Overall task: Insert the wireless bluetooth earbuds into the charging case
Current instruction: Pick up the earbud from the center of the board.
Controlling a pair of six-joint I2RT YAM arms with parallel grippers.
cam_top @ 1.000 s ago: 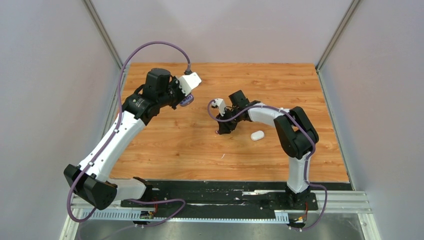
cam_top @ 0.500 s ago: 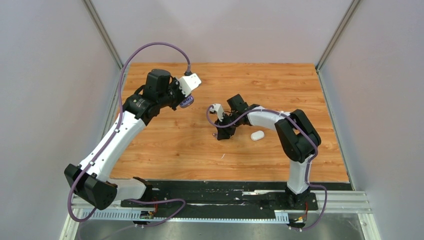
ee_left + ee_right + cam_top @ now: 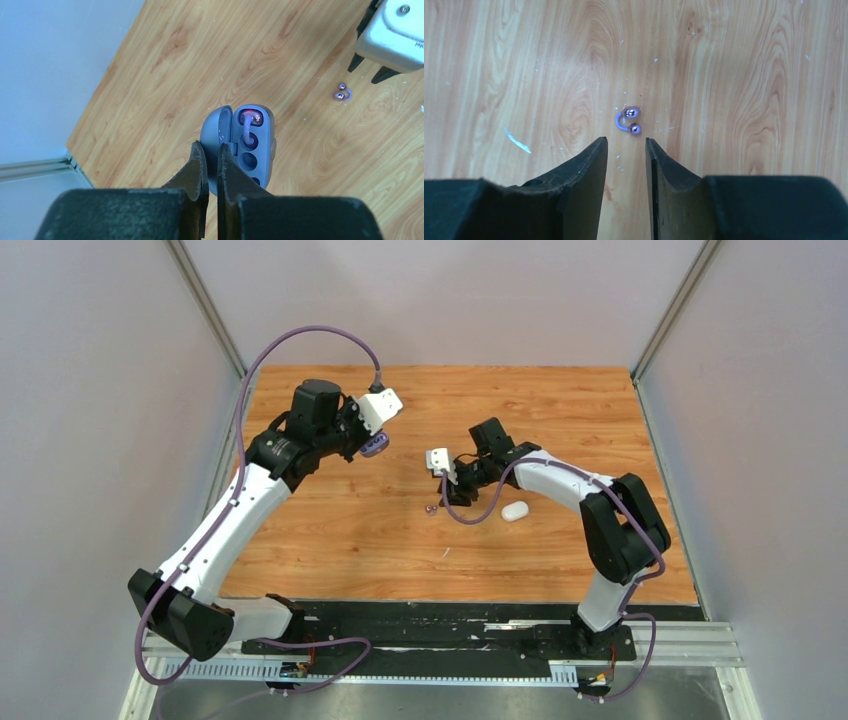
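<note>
Table (image 3: 330, 530): a wood-grain board filled the middle of the top view, with grey walls on either side.
Left arm (image 3: 235, 515): it reached from the lower left of the top view up toward the upper left of the board.
Left gripper (image 3: 209, 150): its fingers were pressed nearly together, pinching the purple charging case (image 3: 250, 145) at the hinge side, between lid and base.
Purple charging case, position: it was held off the board in the upper left-centre of the top view, lid swung open to the left in the left wrist view.
Seated earbud (image 3: 250, 119): one purple bud sat in the top socket of the case with a pale lilac loop running down from it. The sockets below showed dark rings, and I could not tell what was in them.
Loose purple earbud (image 3: 629, 120): it lay on the bare wood at the centre of the top view, two dark glossy beads joined by a lilac hook, touching neither finger.
Right gripper (image 3: 626, 142): its jaws were spread with nothing between them, and their tips were just short of the loose purple earbud.
White charging case (image 3: 515, 511): shut and oval, it lay flat on the board right of centre, just beside the right arm (image 3: 600, 530).
</note>
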